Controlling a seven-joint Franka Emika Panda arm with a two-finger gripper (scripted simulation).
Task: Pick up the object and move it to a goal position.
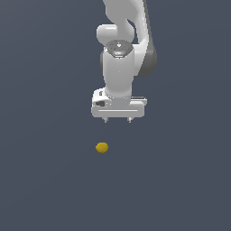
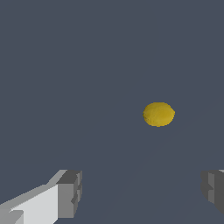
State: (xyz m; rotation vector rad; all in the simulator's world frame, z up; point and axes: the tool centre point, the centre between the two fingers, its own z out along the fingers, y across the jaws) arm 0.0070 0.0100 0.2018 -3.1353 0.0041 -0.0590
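Note:
The object is a small yellow-orange oval ball lying on the dark grey floor. My white gripper hangs above it and a little toward the exterior view's right, with a clear gap between them. Its two short fingertips stand wide apart and hold nothing. In the wrist view the ball lies ahead of the gripper, outside the space between the fingers; one grey finger and the other show at the frame's edges.
Only the plain dark grey floor surrounds the ball. The white arm rises above the gripper. No goal marker shows.

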